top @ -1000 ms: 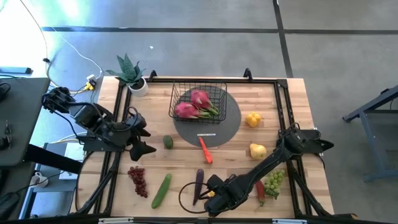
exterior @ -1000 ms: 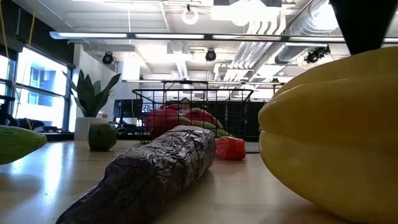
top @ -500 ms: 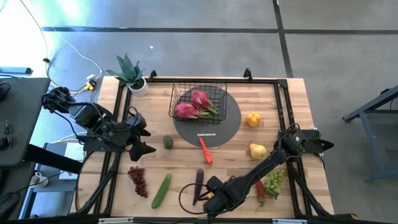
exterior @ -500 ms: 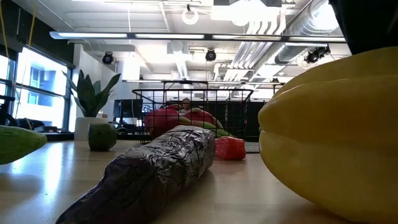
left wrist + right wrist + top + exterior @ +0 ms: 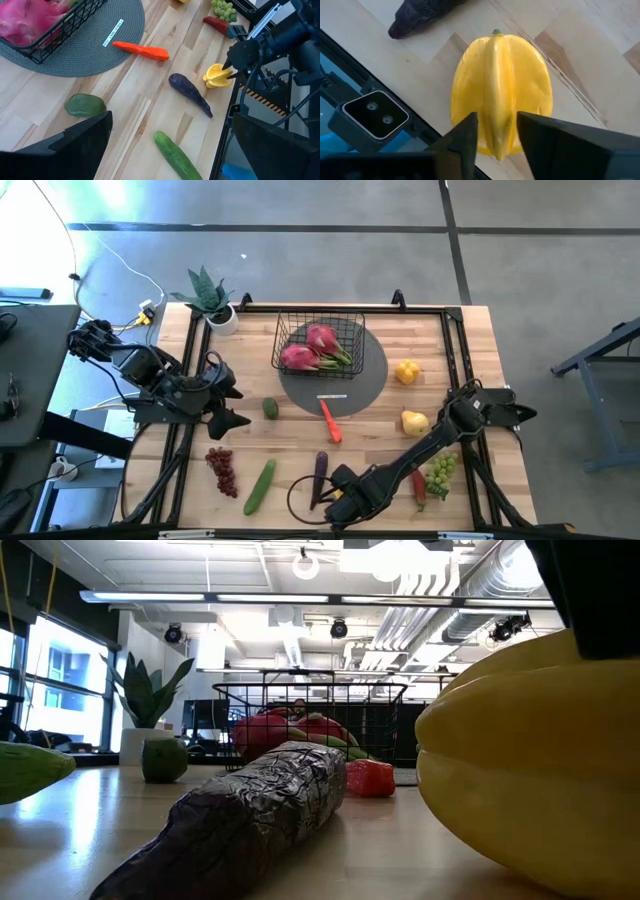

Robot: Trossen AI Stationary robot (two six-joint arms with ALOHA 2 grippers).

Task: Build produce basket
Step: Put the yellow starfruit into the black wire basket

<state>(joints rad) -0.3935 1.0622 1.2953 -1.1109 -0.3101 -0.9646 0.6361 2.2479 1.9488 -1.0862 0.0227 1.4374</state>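
Left gripper hangs over the table's left side, fingers spread and empty, with a green fruit just beside it. Nearer the front edge lie red grapes, a cucumber and a purple pod. The basket sits on a grey mat at centre rear, holding two dragon fruits; a carrot lies at the mat's front rim. Right gripper is down at the front edge, fingers closing around a ribbed yellow fruit resting on the table beside the pod. To the right lie a red pod, green grapes and two more yellow pieces.
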